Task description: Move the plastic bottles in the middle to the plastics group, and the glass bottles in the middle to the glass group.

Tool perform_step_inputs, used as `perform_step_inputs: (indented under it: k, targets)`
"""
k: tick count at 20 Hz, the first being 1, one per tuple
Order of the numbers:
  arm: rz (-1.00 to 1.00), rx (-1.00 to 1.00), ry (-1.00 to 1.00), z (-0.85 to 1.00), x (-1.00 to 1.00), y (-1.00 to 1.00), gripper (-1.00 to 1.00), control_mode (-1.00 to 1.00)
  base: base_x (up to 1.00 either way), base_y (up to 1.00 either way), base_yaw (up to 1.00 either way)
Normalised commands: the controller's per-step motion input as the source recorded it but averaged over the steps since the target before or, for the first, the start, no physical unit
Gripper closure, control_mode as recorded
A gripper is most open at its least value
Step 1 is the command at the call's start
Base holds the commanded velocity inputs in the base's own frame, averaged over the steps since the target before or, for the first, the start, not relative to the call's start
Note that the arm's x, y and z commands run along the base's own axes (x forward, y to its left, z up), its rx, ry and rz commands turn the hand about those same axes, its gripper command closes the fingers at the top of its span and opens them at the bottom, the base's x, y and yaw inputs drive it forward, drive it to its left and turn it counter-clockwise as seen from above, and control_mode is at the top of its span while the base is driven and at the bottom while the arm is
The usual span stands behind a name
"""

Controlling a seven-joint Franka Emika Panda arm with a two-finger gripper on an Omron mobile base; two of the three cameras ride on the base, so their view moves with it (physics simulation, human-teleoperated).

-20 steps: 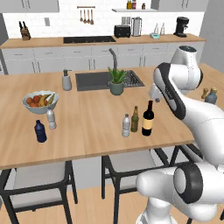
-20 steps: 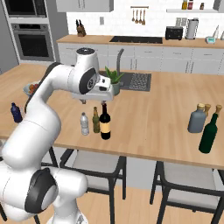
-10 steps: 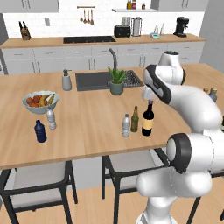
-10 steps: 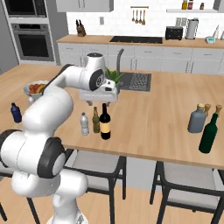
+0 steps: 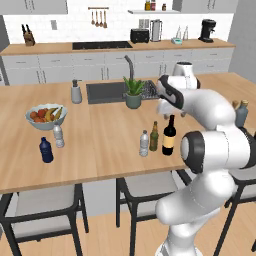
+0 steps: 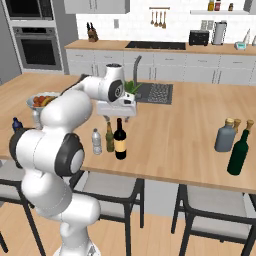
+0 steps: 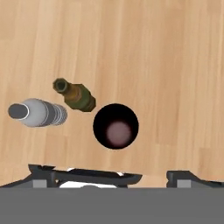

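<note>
Wooden island counter (image 5: 105,145), white kitchen

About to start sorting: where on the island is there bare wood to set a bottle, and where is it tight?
Bare wood runs between the wine bottle and the grey-blue bottle, and between the fruit bowl and the water bottle. It is tight where water bottle, beer bottle and wine bottle cluster.

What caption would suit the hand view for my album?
Looking straight down at a wine bottle, a beer bottle and a water bottle on a wooden counter.
</note>
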Motion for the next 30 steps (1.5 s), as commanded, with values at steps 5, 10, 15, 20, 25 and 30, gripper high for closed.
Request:
perform_step_inputs:
  k: [5, 10, 15, 20, 25, 30]
  targets:
    - [0.0, -0.05, -0.01, -0.36, 0.24, 0.0, -1.0, -1.0, 0.0, 0.0, 0.0]
    - [0.0, 0.0, 0.0, -0.13, 0.12, 0.0, -1.0, -1.0, 0.0, 0.0, 0.0]
    - [0.0, 0.0, 0.0, -0.03, 0.0, 0.0, -1.0, -1.0, 0.0, 0.0, 0.0]
    - [0.0, 0.0, 0.0, -0.05, 0.0, 0.0, -1.0, -1.0, 0.0, 0.0, 0.0]
    - [0.0, 0.0, 0.01, -0.13, 0.03, 0.0, -1.0, -1.0, 0.0, 0.0, 0.0]
    - [0.0, 0.0, 0.01, 0.0, 0.01, 0.0, 1.0, -1.0, 0.0, 0.0, 0.0]
